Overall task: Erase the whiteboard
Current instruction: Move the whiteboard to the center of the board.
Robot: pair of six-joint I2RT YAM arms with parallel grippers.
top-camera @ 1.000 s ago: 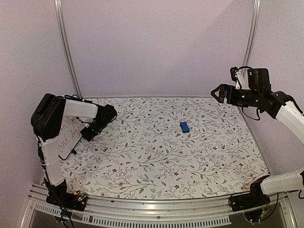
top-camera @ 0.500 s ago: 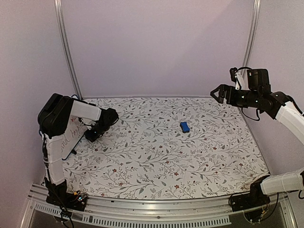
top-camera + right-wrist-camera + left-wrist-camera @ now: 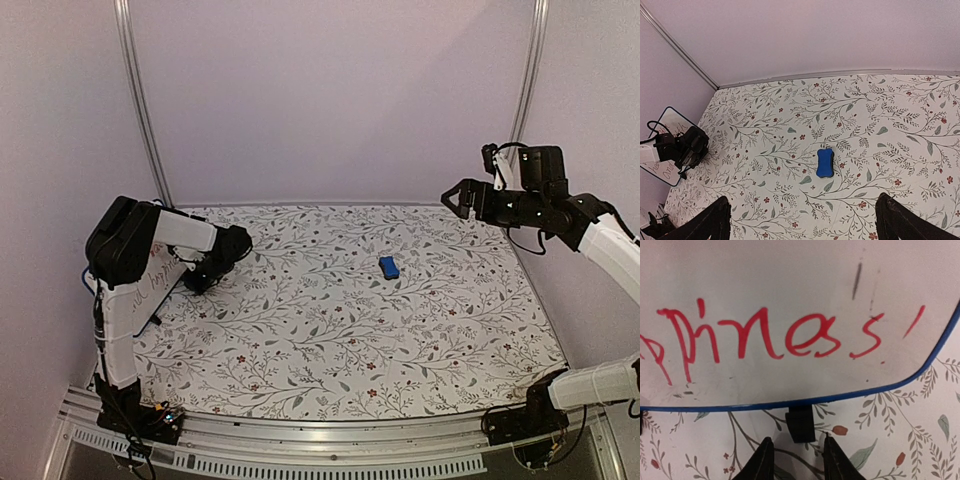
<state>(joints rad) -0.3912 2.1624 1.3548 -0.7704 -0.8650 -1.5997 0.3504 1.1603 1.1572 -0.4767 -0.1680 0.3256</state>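
Observation:
The whiteboard (image 3: 790,285) carries red handwriting and has a thin blue edge; one black foot (image 3: 800,423) sticks out below that edge. In the top view the whiteboard (image 3: 150,288) lies at the table's left side, largely covered by the left arm. My left gripper (image 3: 798,460) is low over the cloth at the board's edge, jaws partly apart, the foot just ahead of the tips and untouched. The blue eraser (image 3: 389,267) lies mid-table, well ahead of my right gripper (image 3: 805,225), which hangs high and wide open, holding nothing.
A floral cloth (image 3: 330,320) covers the table. Lilac walls with metal rails (image 3: 140,110) close the back and sides. From the right wrist view the left gripper (image 3: 690,147) sits against the whiteboard (image 3: 676,120) near the left wall.
The left arm has swung rightward and settled lower at the board's edge, and its jaws have narrowed. The right arm and the eraser have stayed put.

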